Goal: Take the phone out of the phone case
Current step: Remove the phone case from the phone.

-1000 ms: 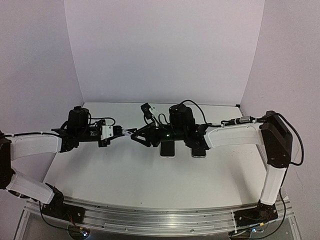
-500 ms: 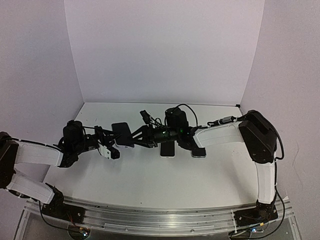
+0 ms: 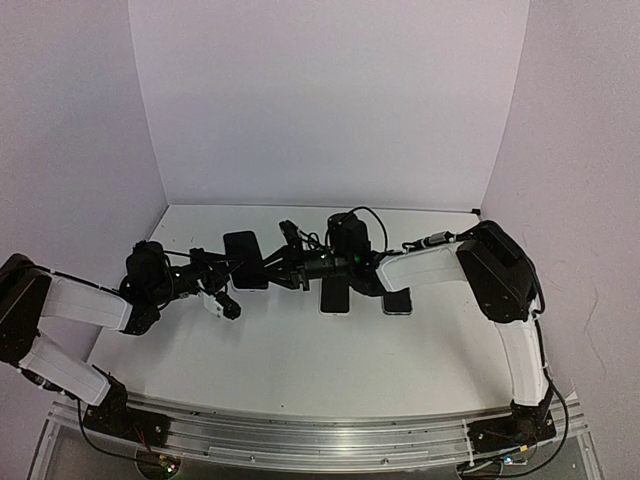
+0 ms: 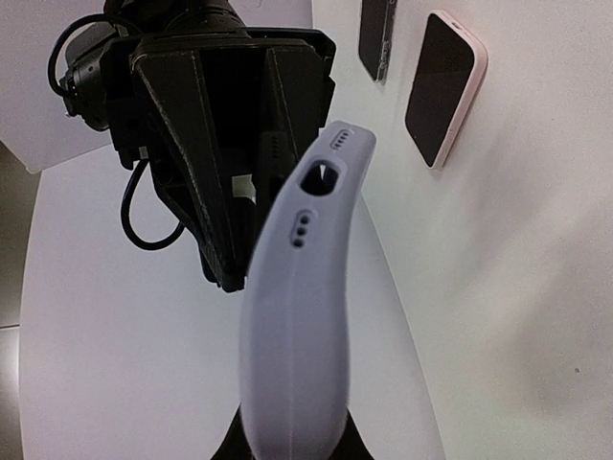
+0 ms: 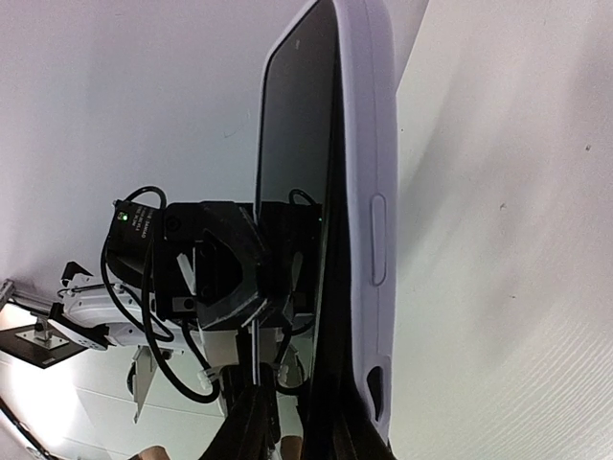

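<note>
The phone (image 3: 246,258), dark screen up, hangs above the table between my two grippers, still seated in its lavender phone case (image 4: 297,316). My left gripper (image 4: 292,436) is shut on the case's near end; the port cutouts face the left wrist camera. In the right wrist view the screen (image 5: 297,125) and case wall (image 5: 369,144) show edge-on. My right gripper (image 5: 290,383) has its jaws narrowly apart. One finger lies at the phone's end, and a gap shows between the other finger and the screen.
Two other phones lie flat on the table under the right arm. One (image 3: 335,297) is in a clear case (image 4: 378,38), the other (image 3: 397,300) has a pale rim (image 4: 442,86). White walls close in the back and sides.
The right arm has shifted left, with the left gripper staying almost in place. The phone has turned so its dark screen faces up. The right jaws have narrowed around its end.
</note>
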Motion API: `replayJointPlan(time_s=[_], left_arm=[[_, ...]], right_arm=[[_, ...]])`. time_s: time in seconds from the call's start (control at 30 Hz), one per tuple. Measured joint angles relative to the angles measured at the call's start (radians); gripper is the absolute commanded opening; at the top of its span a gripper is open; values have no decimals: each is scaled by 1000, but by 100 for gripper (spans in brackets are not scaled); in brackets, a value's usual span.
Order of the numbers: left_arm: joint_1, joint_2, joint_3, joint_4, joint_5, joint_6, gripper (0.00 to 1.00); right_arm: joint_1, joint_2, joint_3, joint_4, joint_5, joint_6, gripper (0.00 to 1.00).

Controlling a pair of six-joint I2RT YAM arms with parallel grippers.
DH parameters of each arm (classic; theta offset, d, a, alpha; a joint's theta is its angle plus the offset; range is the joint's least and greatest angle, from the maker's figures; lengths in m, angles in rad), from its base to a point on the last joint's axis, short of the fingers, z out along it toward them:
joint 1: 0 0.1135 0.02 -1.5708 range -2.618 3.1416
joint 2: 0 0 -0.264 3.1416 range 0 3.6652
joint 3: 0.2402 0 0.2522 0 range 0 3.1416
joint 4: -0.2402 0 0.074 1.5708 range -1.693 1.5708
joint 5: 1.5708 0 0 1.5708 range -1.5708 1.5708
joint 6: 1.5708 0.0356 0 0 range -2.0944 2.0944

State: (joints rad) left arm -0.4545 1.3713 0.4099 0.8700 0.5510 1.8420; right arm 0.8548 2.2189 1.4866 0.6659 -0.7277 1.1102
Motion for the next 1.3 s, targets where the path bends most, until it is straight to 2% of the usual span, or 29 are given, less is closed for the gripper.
replayJointPlan(time_s=[0.3,0.43,0.5,0.6,0.7,0.77,0.9,1.1,1.2,1.3], left_arm=[[2,30,0,34,-8,31,0],[4,40,0,53,-24,36,0],[5,43,0,65,-27,26,0],[5,43,0,95,-29,16,12],[2,43,0,88,-24,3,31],[-21,36,4,35,4,-20,43],[-76,-1,6,-134,41,-25,58],[-90,-81,7,-382,39,-41,71],[-90,-143,20,-530,38,-112,74],[-92,-173,87,-719,43,-253,74]], right_arm=[[-9,46,56,0,-30,48,17],[-16,73,92,0,-49,50,0],[-21,78,96,15,-62,60,0],[-23,77,96,44,-67,68,0],[-21,60,58,69,-48,57,0],[-9,41,14,82,-18,33,0],[30,7,-84,91,47,3,0],[64,-2,-143,88,123,-27,0],[65,-3,-156,88,174,-40,0],[60,-4,-175,87,245,-44,0]])
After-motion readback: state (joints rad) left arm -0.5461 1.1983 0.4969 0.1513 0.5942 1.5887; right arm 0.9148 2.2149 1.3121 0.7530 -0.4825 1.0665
